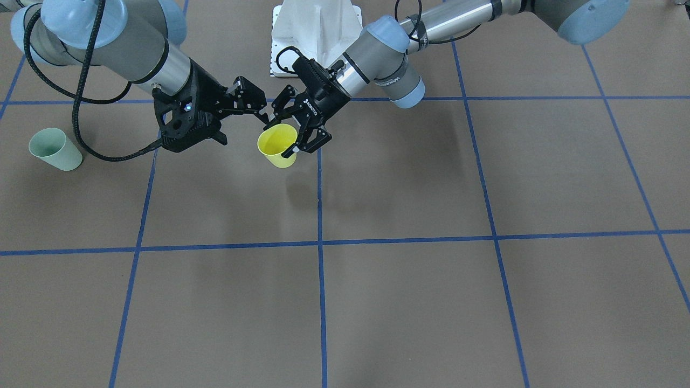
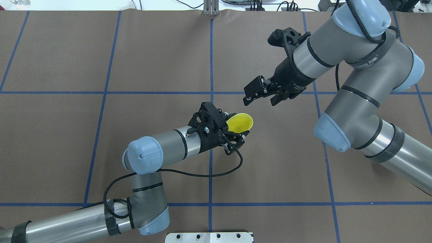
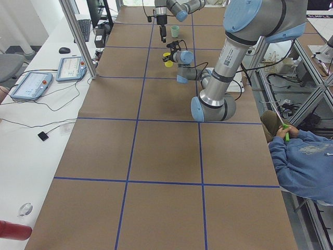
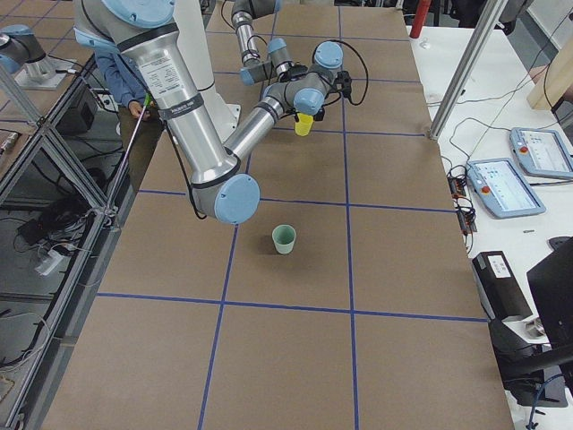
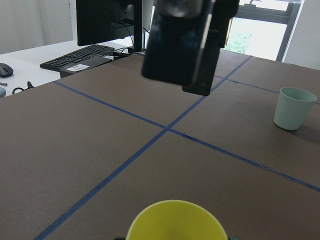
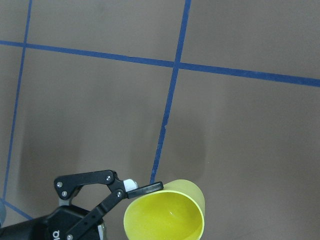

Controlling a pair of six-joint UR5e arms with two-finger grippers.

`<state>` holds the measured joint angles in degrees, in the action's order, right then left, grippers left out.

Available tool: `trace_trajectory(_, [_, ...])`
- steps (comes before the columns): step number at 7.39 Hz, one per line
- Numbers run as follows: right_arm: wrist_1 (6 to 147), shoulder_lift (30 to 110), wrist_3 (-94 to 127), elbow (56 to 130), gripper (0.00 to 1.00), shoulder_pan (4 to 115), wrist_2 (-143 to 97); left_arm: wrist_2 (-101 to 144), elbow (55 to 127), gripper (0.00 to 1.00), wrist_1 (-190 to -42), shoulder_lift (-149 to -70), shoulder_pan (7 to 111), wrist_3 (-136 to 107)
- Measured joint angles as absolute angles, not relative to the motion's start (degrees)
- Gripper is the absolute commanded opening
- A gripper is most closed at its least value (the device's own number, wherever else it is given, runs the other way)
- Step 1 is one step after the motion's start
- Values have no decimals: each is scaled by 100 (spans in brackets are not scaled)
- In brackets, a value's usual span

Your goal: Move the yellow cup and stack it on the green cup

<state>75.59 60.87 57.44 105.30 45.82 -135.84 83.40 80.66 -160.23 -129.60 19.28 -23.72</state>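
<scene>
The yellow cup (image 1: 276, 146) hangs tilted above the table's middle, held near its rim by my left gripper (image 1: 284, 138), which is shut on it. It also shows in the overhead view (image 2: 240, 122) and low in the left wrist view (image 5: 175, 222). My right gripper (image 1: 243, 127) is open and empty, just beside the cup and apart from it; in the overhead view (image 2: 260, 99) it sits up and to the right of the cup. The green cup (image 1: 54, 150) stands upright on the table on the robot's right side, hidden under the right arm in the overhead view.
The brown table (image 1: 409, 302) carries a grid of blue tape lines. The green cup shows far right in the left wrist view (image 5: 294, 108). A keyboard (image 5: 82, 57) and a monitor stand past the table's far end. An operator (image 3: 304, 161) sits beside the table.
</scene>
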Motion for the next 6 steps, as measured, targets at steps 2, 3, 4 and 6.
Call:
trace_trajectory(2, [7559, 6112, 5714, 10508, 99, 4455, -13379, 8345, 8299, 47, -15953, -12964, 1929, -2379])
trace_trajectory(3, [7559, 6142, 5685, 10509, 99, 4385, -13280, 8347, 8450, 47, -15860, -12964, 1932, -2381])
trace_trajectory(4, [7556, 6193, 5646, 10528, 98, 4352, -13240, 8349, 8567, 47, -15796, -12966, 1932, -2381])
trace_trajectory(6, [7556, 6282, 5586, 10591, 86, 4338, -13227, 8344, 8676, 47, -15749, -12967, 1931, -2382])
